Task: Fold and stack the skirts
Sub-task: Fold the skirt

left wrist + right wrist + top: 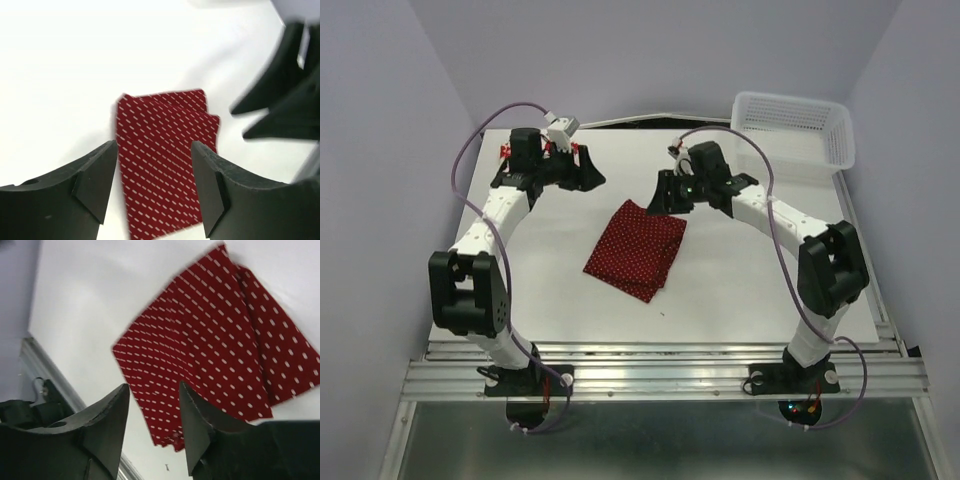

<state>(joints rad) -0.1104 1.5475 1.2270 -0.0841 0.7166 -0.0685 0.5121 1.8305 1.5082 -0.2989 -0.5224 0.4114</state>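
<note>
One skirt, dark red with tiny white dots (pixel 635 250), lies folded into a flat rectangle in the middle of the white table (pixel 750 290). My left gripper (pixel 586 178) hovers to its far left, off the cloth and open. In the left wrist view the skirt (pixel 160 165) shows below and between the spread fingers of the left gripper (pixel 154 150), which hold nothing. My right gripper (pixel 658 198) hangs well above the skirt's far edge, open. In the right wrist view the skirt (pixel 225 350) lies beyond the empty right gripper (pixel 153 387).
A white plastic lattice basket (pixel 790 130) stands at the table's far right corner. The right arm's dark fingers (pixel 280 110) show at the right of the left wrist view. A metal rail (pixel 660 375) runs along the near edge.
</note>
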